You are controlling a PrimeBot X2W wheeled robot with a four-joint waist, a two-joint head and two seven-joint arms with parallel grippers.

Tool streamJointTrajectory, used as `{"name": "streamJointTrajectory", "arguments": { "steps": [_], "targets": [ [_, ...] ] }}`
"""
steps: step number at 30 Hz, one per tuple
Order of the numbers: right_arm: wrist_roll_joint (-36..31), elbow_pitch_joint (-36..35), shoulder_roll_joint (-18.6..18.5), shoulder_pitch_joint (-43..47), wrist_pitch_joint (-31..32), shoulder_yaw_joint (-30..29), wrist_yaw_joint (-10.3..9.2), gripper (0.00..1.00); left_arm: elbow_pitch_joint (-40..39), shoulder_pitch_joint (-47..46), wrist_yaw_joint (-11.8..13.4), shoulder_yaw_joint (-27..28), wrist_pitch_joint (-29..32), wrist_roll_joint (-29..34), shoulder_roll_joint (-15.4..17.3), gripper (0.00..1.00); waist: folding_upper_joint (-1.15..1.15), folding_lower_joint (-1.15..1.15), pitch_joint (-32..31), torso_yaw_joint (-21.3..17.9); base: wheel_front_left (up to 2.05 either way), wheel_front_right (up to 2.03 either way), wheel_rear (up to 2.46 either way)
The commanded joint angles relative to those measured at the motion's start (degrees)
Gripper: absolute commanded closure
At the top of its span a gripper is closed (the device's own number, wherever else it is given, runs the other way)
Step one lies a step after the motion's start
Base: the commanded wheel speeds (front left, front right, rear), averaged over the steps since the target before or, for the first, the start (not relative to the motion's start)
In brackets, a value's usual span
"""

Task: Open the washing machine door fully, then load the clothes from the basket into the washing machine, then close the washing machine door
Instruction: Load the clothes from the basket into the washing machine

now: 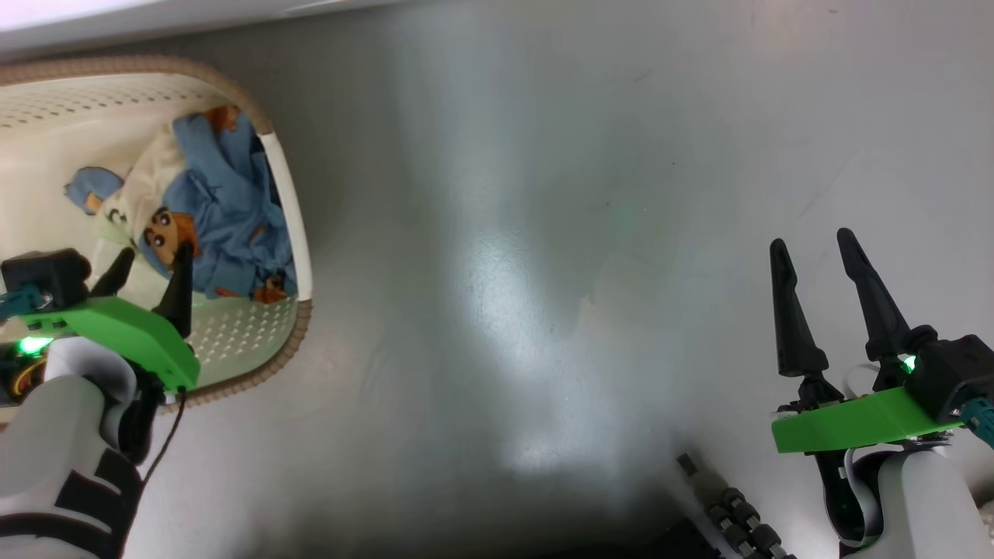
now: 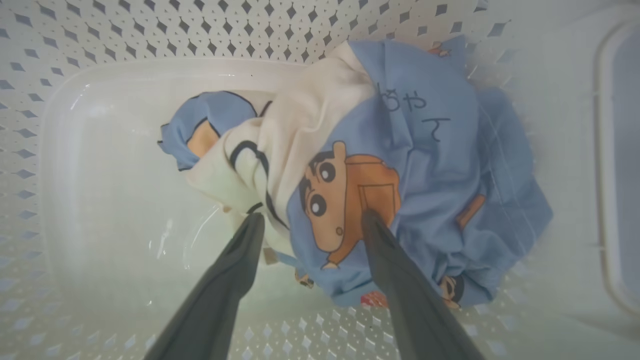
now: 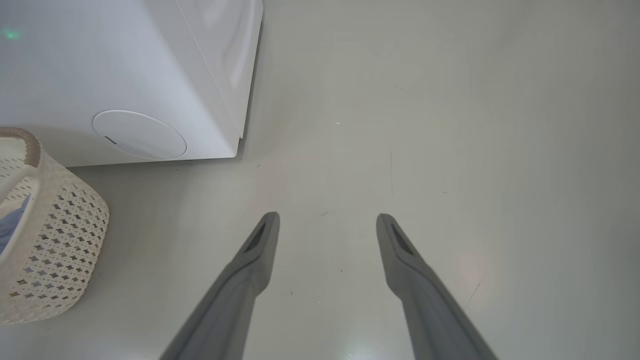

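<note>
The left gripper stands with its jaws spread wide, holding nothing; its two dark fingers reach down inside the basket, one tip at the cream-white edge of the clothes and the other over the printed orange-brown cartoon face; whether the tips touch the fabric cannot be told. The clothes lie as one crumpled bundle of light-blue and cream-white cloth on the basket's floor, pushed toward the wall with the white handle; the rest of the basket floor is bare plastic.

In the head view the left gripper shows at the lower left, over the near end of the basket, with the bundle just beyond its fingertips.

The right gripper is well apart at the lower right, its jaws likewise wide and empty, hanging over the glossy grey floor; its wrist view shows the fingers pointing at bare floor, the basket at the left edge, and the washing machine beyond it, white, with a round filter cap low on its front, near the basket.
</note>
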Motion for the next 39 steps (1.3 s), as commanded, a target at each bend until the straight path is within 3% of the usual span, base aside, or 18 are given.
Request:
{"name": "streamJointTrajectory", "arguments": {
  "steps": [1,23,24,25,26,31,39],
  "targets": [
    [0.8,-0.8,-0.3,1.4,-0.3,1.4,0.09,0.00,0.1,0.6,-0.1,0.8,0.0,-0.6,2.7,0.00,0.00,0.00,0.2,-0.3,0.00,0.00,0.00],
    [3.2,-1.4,-0.3,1.2,-0.3,2.3,0.09,0.00,3.4,-7.8,-0.1,-9.0,3.6,-15.3,7.5,0.00,0.00,0.00,5.1,-4.0,0.00,0.00,0.00],
    [3.2,-1.4,-0.3,1.1,-0.3,2.3,0.09,0.00,3.9,-8.2,-0.1,-9.3,3.7,-15.6,7.6,0.18,0.00,0.00,5.2,-4.0,0.00,0.00,0.00],
    [3.2,-1.5,-0.3,1.1,-0.3,2.3,0.09,0.00,4.5,-8.6,-0.1,-9.7,3.8,-15.7,7.7,0.68,0.00,0.00,5.2,-4.0,0.00,0.00,0.00],
    [3.2,-1.5,-0.3,1.0,-0.3,2.2,0.09,0.00,5.0,-8.9,-0.1,-10.1,4.0,-15.9,7.7,1.00,0.00,0.00,5.1,-4.0,0.00,0.00,0.00],
    [3.0,-1.3,-0.3,0.8,-0.3,1.9,0.09,0.00,5.8,-9.6,-0.1,-11.9,3.9,-17.0,7.5,1.00,0.00,0.00,4.2,-3.6,0.00,0.00,0.00],
    [2.5,-0.9,-0.3,0.5,-0.3,1.1,0.09,0.00,4.3,-7.1,-0.1,-14.1,-1.6,-18.9,8.2,1.00,0.00,0.00,0.2,-2.5,0.00,0.00,0.00]
  ]
}}
